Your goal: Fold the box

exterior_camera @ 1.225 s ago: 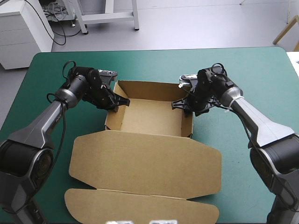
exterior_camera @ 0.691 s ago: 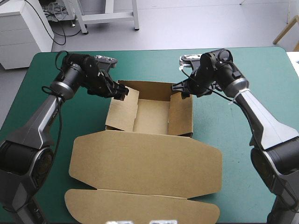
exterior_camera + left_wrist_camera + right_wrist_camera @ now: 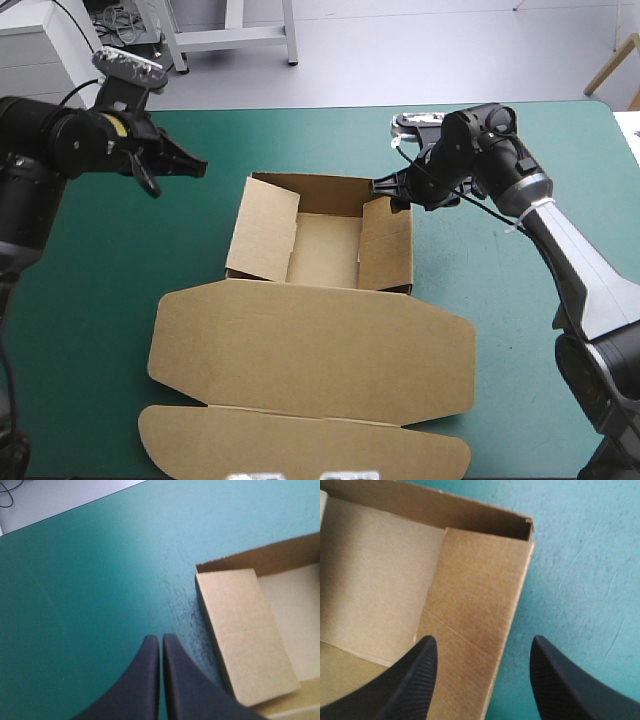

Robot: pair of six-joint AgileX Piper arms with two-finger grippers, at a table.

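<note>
The brown box (image 3: 318, 345) looks light and stiff; grip a side flap's edge. The left pincer (image 3: 160, 641) is pressed together, the right pincer (image 3: 483, 644) spread above the right flap (image 3: 479, 580).

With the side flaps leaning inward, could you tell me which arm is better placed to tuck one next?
Right, probably: the right gripper, open, hovers over the box wall; the left gripper, shut, is beside it.

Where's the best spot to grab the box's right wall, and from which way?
Pinch the right wall along its top edge, coming from above. It stands up, so one finger fits inside and one outside. The open right gripper hangs right there.
</note>
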